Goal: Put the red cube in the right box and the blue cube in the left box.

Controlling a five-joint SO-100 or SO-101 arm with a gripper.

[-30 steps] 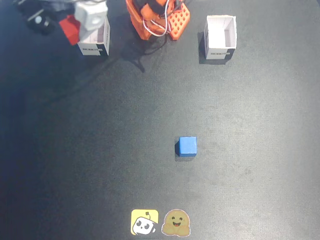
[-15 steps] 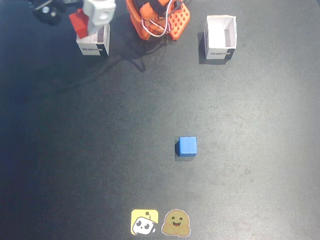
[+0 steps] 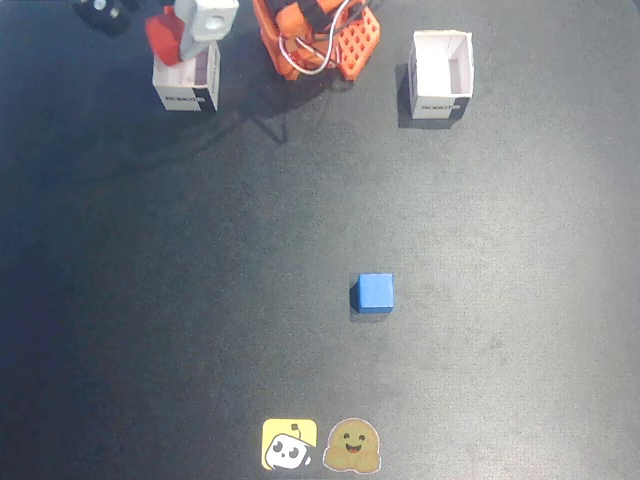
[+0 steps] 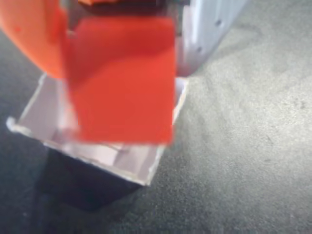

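A dark, finely speckled matte bench [image 3: 150, 330] is filling the whole fixed view. Even light is falling from above, casting short soft shadows. Two cartoon stickers, a yellow one [image 3: 290, 444] and a brown smiling one [image 3: 352, 446], are lying flat by its lower edge.

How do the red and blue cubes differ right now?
The red cube is held in the gripper, up over the open white box at the fixed view's left; the blue cube lies alone on the dark table, untouched. The red one looks tilted; the blue one sits flat. Both are plain, and seem alike in size.
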